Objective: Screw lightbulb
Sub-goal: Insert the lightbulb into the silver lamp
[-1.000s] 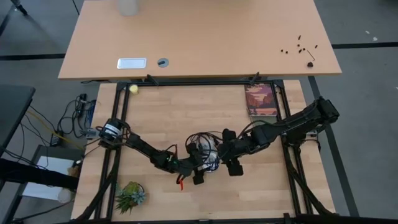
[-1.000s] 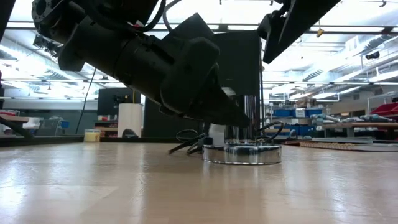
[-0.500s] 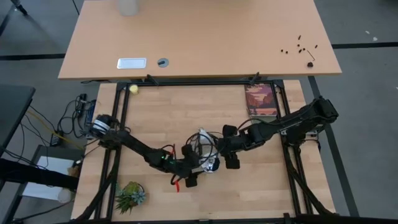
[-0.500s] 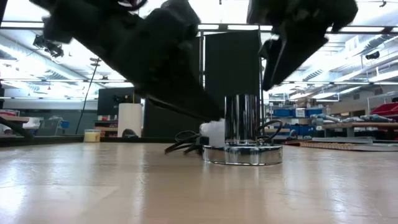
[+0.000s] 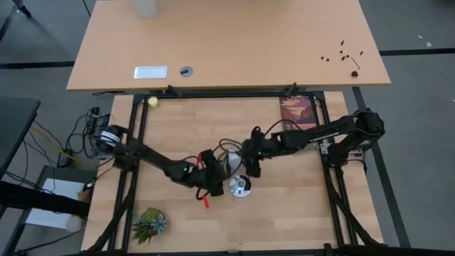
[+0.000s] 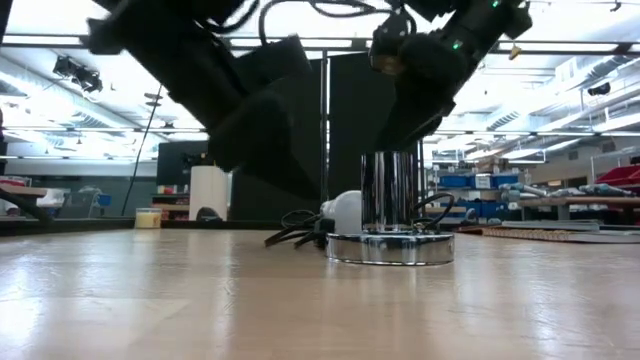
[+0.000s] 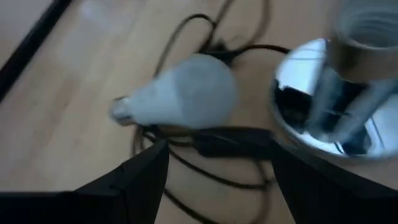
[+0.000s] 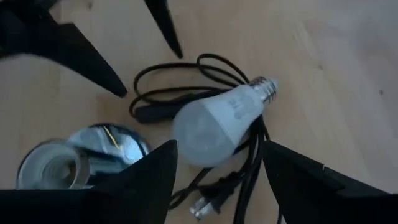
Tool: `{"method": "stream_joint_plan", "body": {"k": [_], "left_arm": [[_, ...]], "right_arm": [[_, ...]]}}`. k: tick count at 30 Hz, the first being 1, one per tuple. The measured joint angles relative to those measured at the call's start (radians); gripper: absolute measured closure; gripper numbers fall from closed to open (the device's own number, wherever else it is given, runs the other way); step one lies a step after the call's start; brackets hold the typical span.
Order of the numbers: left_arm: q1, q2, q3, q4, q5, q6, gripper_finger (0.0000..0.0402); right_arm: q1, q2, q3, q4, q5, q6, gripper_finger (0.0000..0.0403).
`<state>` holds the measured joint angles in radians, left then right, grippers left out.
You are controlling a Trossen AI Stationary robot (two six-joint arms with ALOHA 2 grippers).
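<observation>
Both tools, left point(image 7: 211, 186) and right point(image 8: 217, 180), spread and empty over the lightbulb point(image 8: 214, 124) lying on the cord point(image 8: 186, 81) beside the socket point(image 7: 339, 106): pre-grasp, closing on the bulb next.

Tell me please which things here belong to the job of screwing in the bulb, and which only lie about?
For the job:
- lightbulb, lying on its side on the black cord
- silvery socket, empty
- left pincer and right pincer, both open, holding nothing

Just lying about:
- book
- small green plant
- small yellow tub
</observation>
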<state>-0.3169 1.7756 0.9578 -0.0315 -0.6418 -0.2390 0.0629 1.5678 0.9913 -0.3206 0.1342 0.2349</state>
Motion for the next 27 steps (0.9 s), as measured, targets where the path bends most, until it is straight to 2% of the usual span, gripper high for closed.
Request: {"method": "stream_joint_plan", "body": {"k": [3,6,10,15,27], "left_arm": [[0.042,-0.001,0.001,0.023,-0.002,0.020,0.0117],[0.080,0.000,0.001,0.041,0.022,0.100,0.0117],[0.114,0.012,0.001,0.065,0.088,0.237,0.0117],[0.143,0.020,0.001,0.094,0.089,0.379,0.0117],[0.192,0.032,0.004,0.160,0.007,0.450,0.0117]], "right_arm": [[-0.012,0.001,-0.009,0.040,-0.040,0.004,0.0157],[-0.014,0.001,-0.015,0.045,-0.062,-0.003,0.0157],[-0.045,0.018,-0.017,0.037,-0.198,-0.018,0.0157],[-0.074,0.042,-0.019,0.052,-0.316,-0.018,0.0157],[-0.096,0.150,-0.019,0.116,-0.326,-0.060,0.0157]]}}
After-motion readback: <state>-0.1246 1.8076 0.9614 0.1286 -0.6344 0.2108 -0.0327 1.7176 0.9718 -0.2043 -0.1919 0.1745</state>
